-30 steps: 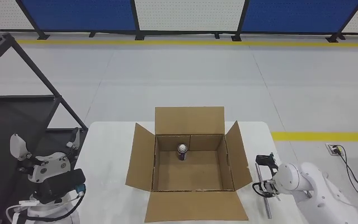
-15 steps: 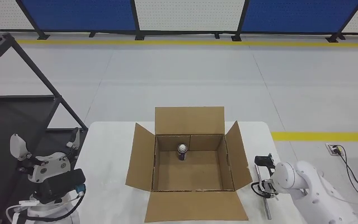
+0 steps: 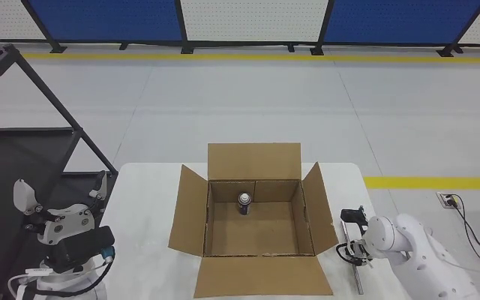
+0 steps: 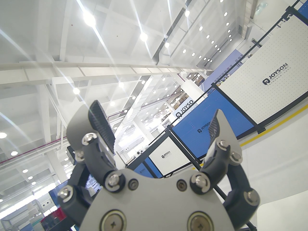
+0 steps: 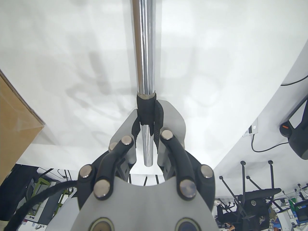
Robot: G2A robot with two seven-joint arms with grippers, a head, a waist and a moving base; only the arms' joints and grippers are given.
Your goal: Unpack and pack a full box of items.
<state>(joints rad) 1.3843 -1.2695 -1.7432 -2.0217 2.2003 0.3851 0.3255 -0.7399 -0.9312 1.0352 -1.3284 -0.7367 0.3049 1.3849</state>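
Beside the surface's left edge, the left gripper (image 4: 157, 111) points up at the ceiling, its fingers (image 4: 101, 121) spread wide with nothing between them. The open cardboard box (image 3: 255, 161) sits in the middle of the surface (image 3: 142, 195), with a small can (image 3: 244, 201) upright against its far wall. Just right of the box's right flap, the right gripper (image 5: 145, 123) has its fingers clamped on a metal rod (image 5: 142, 37).

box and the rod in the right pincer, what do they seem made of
Box: apparently brown cardboard, matte, with creased fold-out flaps. Rod in the right pincer: probably polished or chrome-plated metal, given its mirror-like streaked highlights; the black band around it might be rubber or tape.
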